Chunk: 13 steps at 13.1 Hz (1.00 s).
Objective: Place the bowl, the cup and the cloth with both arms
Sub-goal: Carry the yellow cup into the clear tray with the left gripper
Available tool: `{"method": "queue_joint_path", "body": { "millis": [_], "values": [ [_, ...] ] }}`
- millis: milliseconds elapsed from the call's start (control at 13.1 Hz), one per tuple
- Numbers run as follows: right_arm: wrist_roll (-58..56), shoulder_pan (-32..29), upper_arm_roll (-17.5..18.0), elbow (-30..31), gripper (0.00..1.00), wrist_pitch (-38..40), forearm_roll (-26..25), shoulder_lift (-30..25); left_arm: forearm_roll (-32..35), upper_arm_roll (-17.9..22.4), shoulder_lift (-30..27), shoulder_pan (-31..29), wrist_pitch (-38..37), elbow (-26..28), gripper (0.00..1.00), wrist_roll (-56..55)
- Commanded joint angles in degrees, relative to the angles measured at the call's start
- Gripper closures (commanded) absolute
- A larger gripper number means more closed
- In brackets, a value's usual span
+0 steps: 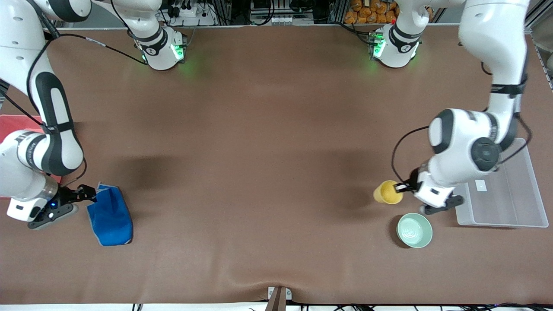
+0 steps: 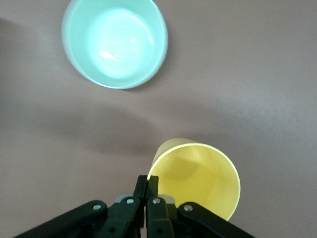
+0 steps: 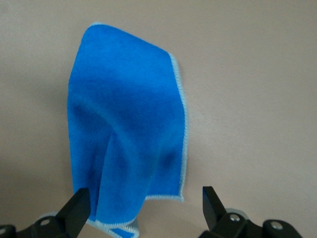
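The yellow cup [image 1: 388, 192] is held by its rim in my left gripper [image 1: 402, 187], tilted, near the left arm's end of the table. In the left wrist view the fingers [image 2: 141, 187] pinch the cup's rim [image 2: 198, 178]. The mint-green bowl [image 1: 414, 230] sits on the table, nearer the front camera than the cup; it also shows in the left wrist view [image 2: 115, 42]. The blue cloth [image 1: 110, 214] lies crumpled at the right arm's end. My right gripper [image 1: 88, 193] is open at the cloth's edge, its fingers [image 3: 79, 207] either side of the cloth's near corner [image 3: 129, 134].
A clear plastic tray [image 1: 503, 190] lies beside the left gripper at the left arm's end of the table. A red bin [image 1: 17, 125] lies at the table's edge under the right arm. Brown table cover [image 1: 259, 151] spans the middle.
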<state>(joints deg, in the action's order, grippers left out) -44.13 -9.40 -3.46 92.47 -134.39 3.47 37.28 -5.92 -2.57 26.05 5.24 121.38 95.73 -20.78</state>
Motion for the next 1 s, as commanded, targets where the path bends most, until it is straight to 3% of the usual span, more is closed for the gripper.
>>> {"method": "queue_joint_path", "body": {
  "millis": [0,153,383,689,919],
  "values": [
    [-1.92,-0.27,1.17,0.50,0.00,0.62,3.37,0.96,-0.59,0.02,-2.67,-5.48,-7.63,-2.12,1.00,7.21],
    [-2.09,-0.62,1.35,1.13,0.00,0.53,5.05,1.13,-0.50,1.59,-3.64,-9.44,-9.14,-2.21,1.00,15.46],
    [-2.01,-1.24,1.35,1.05,0.00,0.26,7.33,2.53,3.27,7.65,-2.51,-11.04,-9.67,-5.18,1.00,26.29],
    [-2.01,-2.12,1.35,1.05,0.00,0.09,7.51,3.24,3.28,16.44,5.04,-11.22,-8.80,-10.73,1.00,40.09],
    [-1.92,-2.82,1.35,1.13,0.00,0.62,7.86,3.33,1.61,16.81,9.80,-11.75,-4.33,-12.67,1.00,40.82]
  ]
}}
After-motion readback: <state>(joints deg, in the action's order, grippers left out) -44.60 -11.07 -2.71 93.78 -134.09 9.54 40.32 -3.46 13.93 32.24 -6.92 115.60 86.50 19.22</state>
